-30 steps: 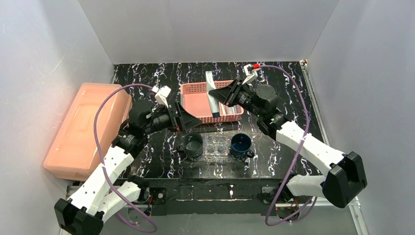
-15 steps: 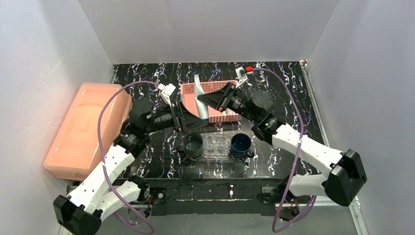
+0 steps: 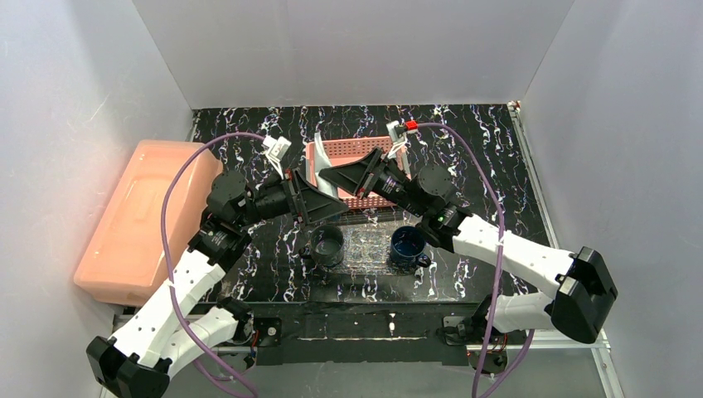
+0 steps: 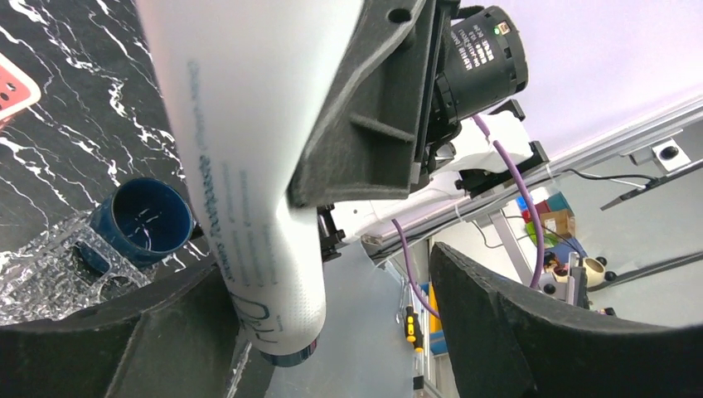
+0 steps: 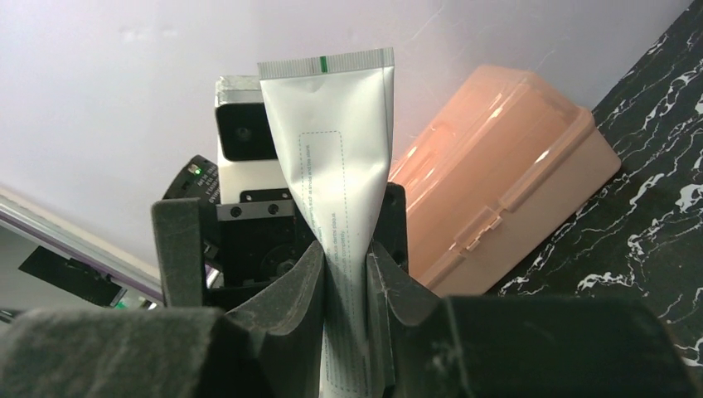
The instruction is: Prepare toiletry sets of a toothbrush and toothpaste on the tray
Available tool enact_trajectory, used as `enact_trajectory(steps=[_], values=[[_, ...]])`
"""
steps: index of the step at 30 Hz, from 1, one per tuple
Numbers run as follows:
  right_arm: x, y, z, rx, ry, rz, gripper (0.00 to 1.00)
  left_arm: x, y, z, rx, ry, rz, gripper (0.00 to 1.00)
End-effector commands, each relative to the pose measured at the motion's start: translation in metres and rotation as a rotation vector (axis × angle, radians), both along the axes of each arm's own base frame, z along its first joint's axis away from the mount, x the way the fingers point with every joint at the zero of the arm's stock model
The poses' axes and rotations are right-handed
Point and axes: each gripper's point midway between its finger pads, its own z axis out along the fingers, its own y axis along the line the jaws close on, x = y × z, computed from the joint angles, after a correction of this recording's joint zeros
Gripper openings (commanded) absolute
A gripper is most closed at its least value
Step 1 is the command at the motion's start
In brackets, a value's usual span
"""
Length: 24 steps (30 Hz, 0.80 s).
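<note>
My right gripper [image 3: 333,177] is shut on a white toothpaste tube [image 3: 322,165] and holds it in the air in front of the pink basket [image 3: 369,154]. In the right wrist view the tube [image 5: 340,166] stands pinched between my fingers [image 5: 346,282], crimped end up. My left gripper [image 3: 318,205] is open, its jaws wide on either side of the tube's capped end [image 4: 264,274], not touching it. The clear glittery tray [image 3: 367,248] lies between a dark cup [image 3: 327,243] and a blue cup [image 3: 409,243]. The toothbrush is not in view.
A big salmon plastic box [image 3: 141,220] stands at the left edge; it also shows in the right wrist view [image 5: 497,182]. The blue cup [image 4: 152,220] and the tray [image 4: 41,278] lie below my left gripper. White walls close in three sides.
My right gripper has carried the tube leftward and a little higher. My left gripper has moved in so that its open jaws flank the tube.
</note>
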Motion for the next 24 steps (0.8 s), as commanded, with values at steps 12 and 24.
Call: enact_trajectory(steps=[12, 24], values=[[-0.009, -0.025, 0.053, 0.191, -0.093, -0.08, 0.27, -0.018, -0.002, 0.015, -0.08, -0.04, -0.083, 0.51], [-0.011, -0.028, 0.042, 0.161, -0.088, -0.099, 0.38, -0.024, 0.0, 0.015, -0.089, -0.05, -0.106, 0.0]])
